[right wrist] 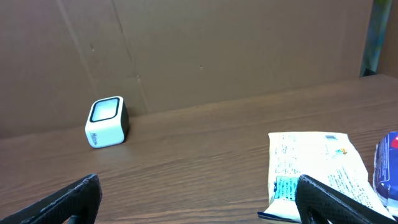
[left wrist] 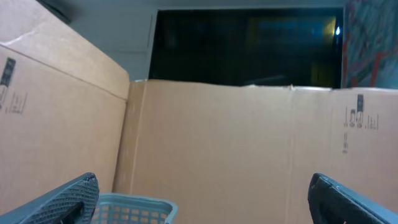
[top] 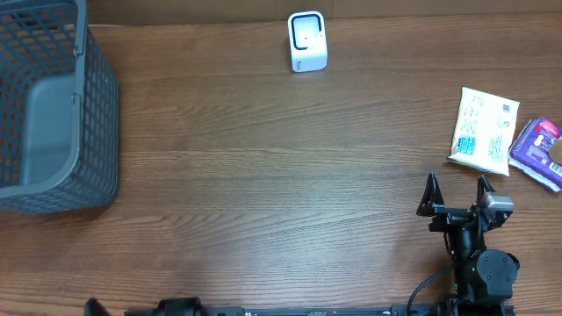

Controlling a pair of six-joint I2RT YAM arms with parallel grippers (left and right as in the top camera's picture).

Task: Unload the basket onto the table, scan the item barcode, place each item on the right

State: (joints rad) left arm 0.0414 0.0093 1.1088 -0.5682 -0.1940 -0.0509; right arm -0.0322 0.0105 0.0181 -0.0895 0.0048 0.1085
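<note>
A small white scanner [top: 307, 41] with a dark window stands at the table's far edge, and appears again as the scanner [right wrist: 107, 121] in the right wrist view. A cream printed packet [top: 481, 128] lies flat at the right, and a purple packet [top: 540, 151] touches its right side. My right gripper [top: 457, 186] is open and empty, just short of the cream packet [right wrist: 317, 168], which lies ahead on its right. My left gripper [left wrist: 203, 183] is open and empty, aimed over the basket rim at a cardboard wall. No barcode is legible.
A grey mesh basket [top: 53, 105] fills the far left of the table; its rim [left wrist: 134, 210] shows low in the left wrist view. Cardboard walls [right wrist: 205, 56] close off the back. The purple packet [right wrist: 388, 165] lies at the right edge.
</note>
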